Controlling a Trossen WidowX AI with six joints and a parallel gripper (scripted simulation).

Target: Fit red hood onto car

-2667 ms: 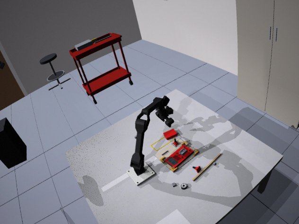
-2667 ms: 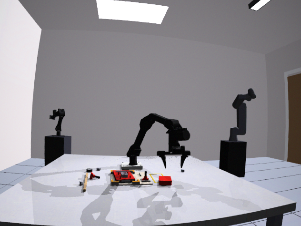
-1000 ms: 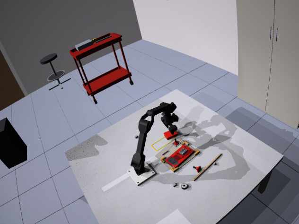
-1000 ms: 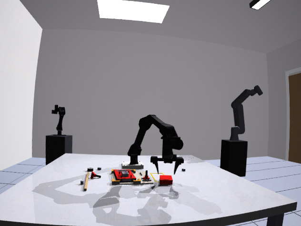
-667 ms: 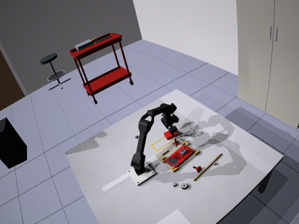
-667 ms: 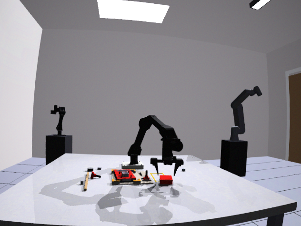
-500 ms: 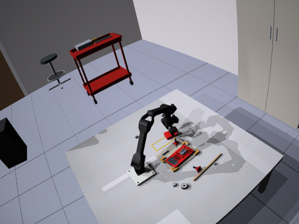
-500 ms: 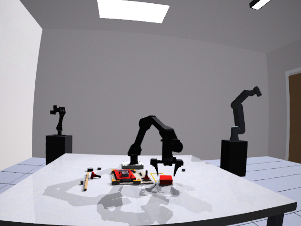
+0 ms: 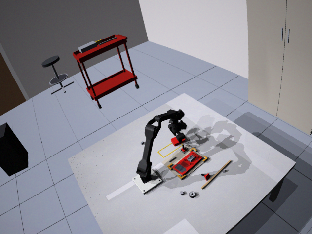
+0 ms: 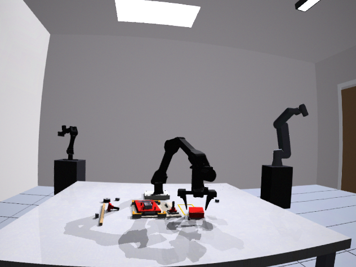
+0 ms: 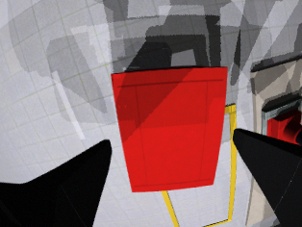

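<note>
Two black fingers of the claw stand wide open above the table, with nothing between them gripped. The red hood lies on the table below the claw, roof up. In the wrist view it shows in the gap between the fingers, with a strip of table visible on each side of it. Whether a fingertip is level with its sides is hard to judge from these angles.

A yellow outline is marked on the table, and the hood lies at one end of it. Near the hood is the jig, a pale board with orange corner pieces. The red car chassis sits in it, the grey engine block on its deck. The hood is apart from the chassis. A wooden stick lies on the table beyond the jig, beside a small red piece with a black stem.
</note>
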